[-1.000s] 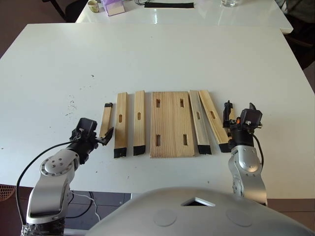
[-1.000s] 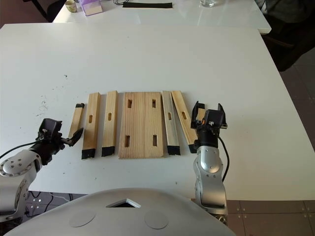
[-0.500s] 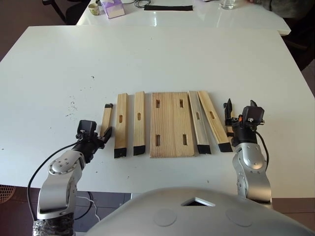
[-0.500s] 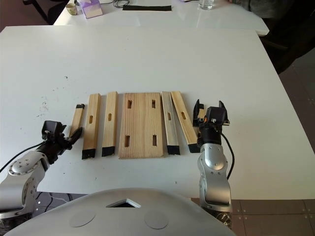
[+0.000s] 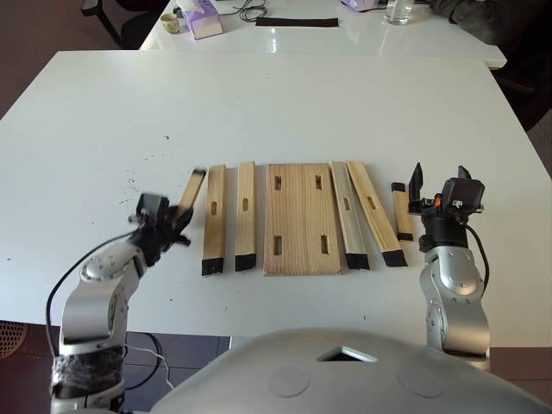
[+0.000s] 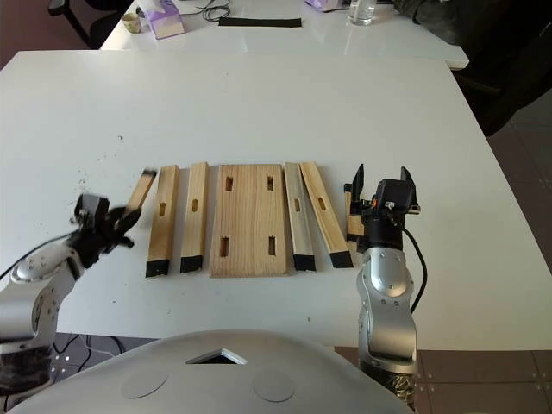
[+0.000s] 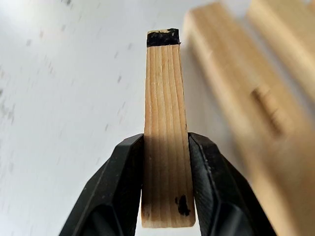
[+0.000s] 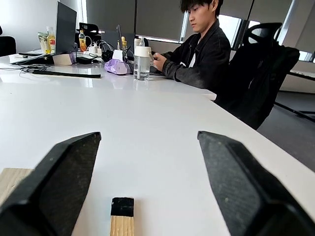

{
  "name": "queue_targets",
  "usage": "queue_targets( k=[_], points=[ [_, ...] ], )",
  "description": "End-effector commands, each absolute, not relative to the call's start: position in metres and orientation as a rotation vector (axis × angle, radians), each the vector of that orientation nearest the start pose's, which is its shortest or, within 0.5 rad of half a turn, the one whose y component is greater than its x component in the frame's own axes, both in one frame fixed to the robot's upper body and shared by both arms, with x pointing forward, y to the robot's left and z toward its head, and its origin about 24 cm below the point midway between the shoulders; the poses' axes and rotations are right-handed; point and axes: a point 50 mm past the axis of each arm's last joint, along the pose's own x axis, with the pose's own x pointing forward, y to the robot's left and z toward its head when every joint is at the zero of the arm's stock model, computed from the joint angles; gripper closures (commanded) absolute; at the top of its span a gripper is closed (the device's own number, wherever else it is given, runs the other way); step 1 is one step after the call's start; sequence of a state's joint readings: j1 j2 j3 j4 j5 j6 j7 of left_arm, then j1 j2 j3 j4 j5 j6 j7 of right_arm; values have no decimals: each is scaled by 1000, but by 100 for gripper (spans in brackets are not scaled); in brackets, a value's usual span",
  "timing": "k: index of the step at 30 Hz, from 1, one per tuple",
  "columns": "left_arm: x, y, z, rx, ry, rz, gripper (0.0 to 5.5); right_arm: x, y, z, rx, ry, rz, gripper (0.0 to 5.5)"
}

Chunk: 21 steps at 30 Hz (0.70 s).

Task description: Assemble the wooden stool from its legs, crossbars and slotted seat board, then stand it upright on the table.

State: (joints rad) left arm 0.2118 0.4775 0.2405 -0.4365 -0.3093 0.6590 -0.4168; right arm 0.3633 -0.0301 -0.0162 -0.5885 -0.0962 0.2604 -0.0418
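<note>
Wood, pale and unfinished. Head view: the slotted seat board (image 5: 300, 217) lies flat on the white table (image 5: 276, 103), with the left legs (image 5: 229, 217) just beside one edge and the right legs (image 5: 360, 212) beside the other, all roughly parallel. The left gripper (image 5: 172, 226) holds the left crossbar (image 5: 190, 191) by its near end, with the far end angled toward the legs; blur hides whether it is clear of the table. The right gripper (image 5: 440, 185) stands over the right crossbar (image 5: 402, 211), which lies flat just outside the right legs. Left wrist view: both fingers (image 7: 125, 167) are clamped on the narrow edges of the stick, its black-tipped end pointing away. Right wrist view: the fingers (image 8: 64, 167) are spread wide, with the crossbar's black tip on the table between them, untouched. Handling, as a judgement: these sticks are light and stiff, and the dry grain should give fair friction. An end grip may let the stick pivot, so a hold nearer the middle would steady it and leave both ends free for the slots. The seat board looks too wide to span and would have to be taken by one edge.
</note>
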Motion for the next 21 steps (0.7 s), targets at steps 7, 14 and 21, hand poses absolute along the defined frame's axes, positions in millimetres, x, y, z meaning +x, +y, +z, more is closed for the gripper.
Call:
queue_targets(
  k=[7, 14, 21],
  points=[
    [211, 140, 171, -75, -227, -727, 421, 196, -154, 167, 84, -157, 766, 185],
    [197, 115, 166, -319, -147, -1208, 421, 207, -161, 205, 183, -7, 1383, 185],
    [199, 121, 174, -303, -120, -1415, 421, 217, -165, 219, 213, 57, 1503, 185]
  ],
)
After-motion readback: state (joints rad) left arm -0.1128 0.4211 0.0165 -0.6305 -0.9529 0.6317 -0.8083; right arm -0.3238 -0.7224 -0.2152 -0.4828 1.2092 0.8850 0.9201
